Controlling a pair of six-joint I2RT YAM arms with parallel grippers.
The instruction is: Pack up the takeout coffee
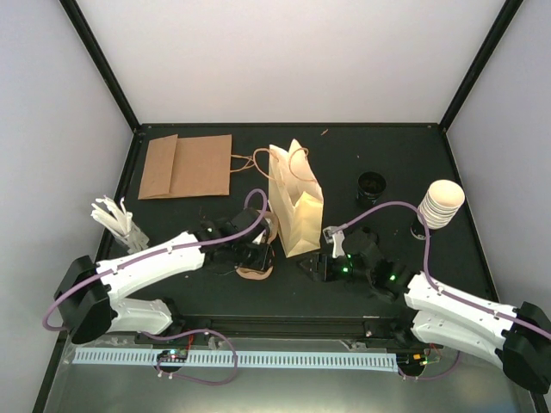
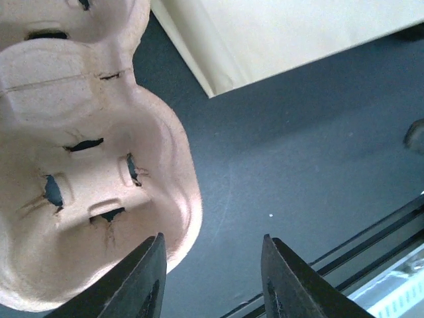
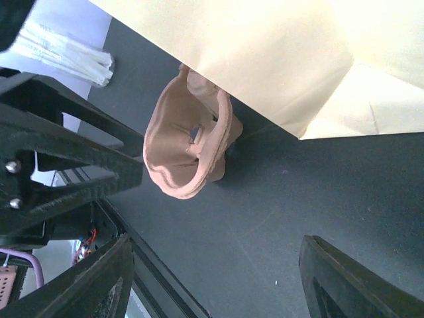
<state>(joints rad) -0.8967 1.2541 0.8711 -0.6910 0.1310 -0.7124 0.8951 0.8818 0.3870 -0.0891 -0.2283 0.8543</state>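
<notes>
Cream-white paper cups (image 1: 440, 204) stand in a stack at the right of the table, far from both grippers. An upright cream paper bag (image 1: 295, 202) with loop handles stands at the centre; it also shows in the left wrist view (image 2: 278, 33) and the right wrist view (image 3: 265, 59). A tan pulp cup carrier (image 1: 255, 272) lies in front of the bag's left side. My left gripper (image 1: 258, 256) is open just above the carrier (image 2: 86, 146), its left finger at the carrier's rim. My right gripper (image 1: 314, 267) is open and empty, low over the mat in front of the bag, facing the carrier (image 3: 189, 142).
A flat brown paper bag (image 1: 185, 165) lies at the back left. Black lids (image 1: 371, 185) sit right of the cream bag. A holder of white straws (image 1: 116, 219) stands at the left edge. A metal rail (image 1: 258, 357) runs along the near edge.
</notes>
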